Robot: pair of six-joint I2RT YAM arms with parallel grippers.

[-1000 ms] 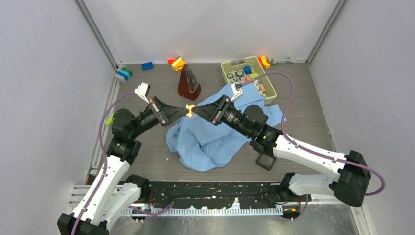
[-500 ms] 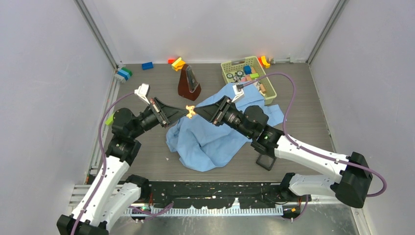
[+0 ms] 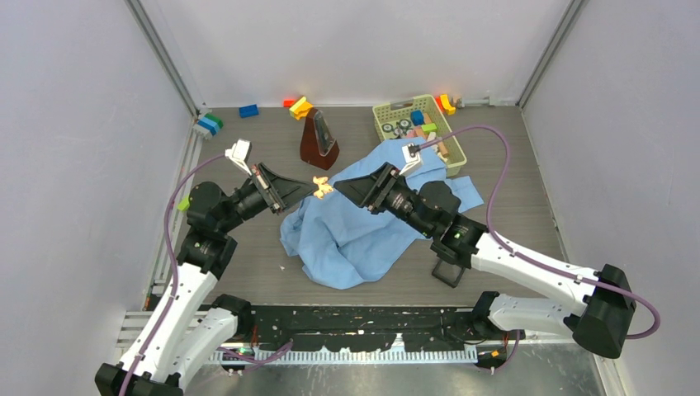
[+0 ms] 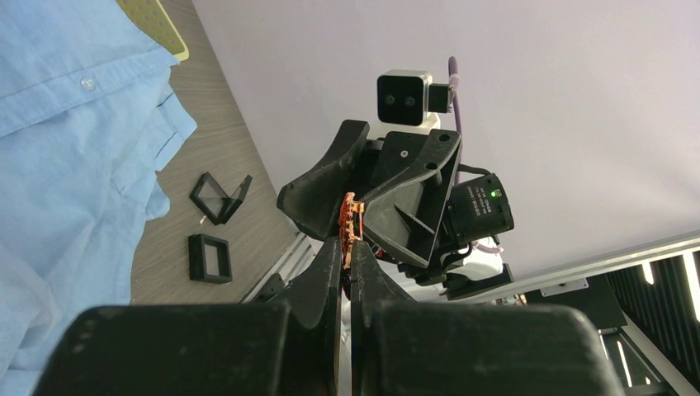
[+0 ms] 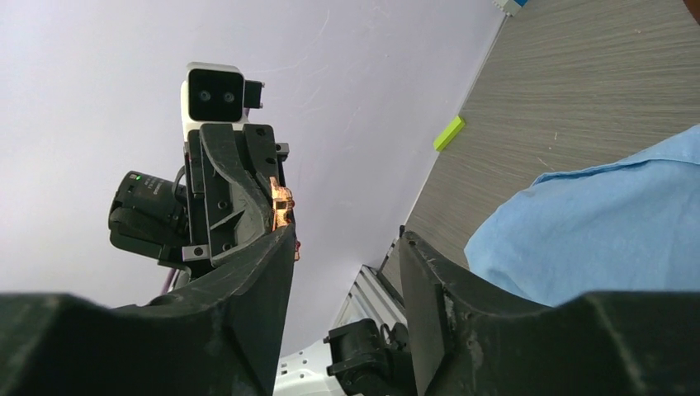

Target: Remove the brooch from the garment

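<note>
Above the crumpled light-blue cloth shirt [image 3: 355, 239], left hand [image 3: 314, 191] clamps a small orange brooch [image 3: 323, 188] clear of the fabric, apparently freed; right hand [image 3: 336, 184] faces it, fingers apart.

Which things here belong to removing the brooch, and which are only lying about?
For the job: brooch, held by the left gripper; garment; right gripper, open.
Lying about: metronome, basket, blue block.
</note>
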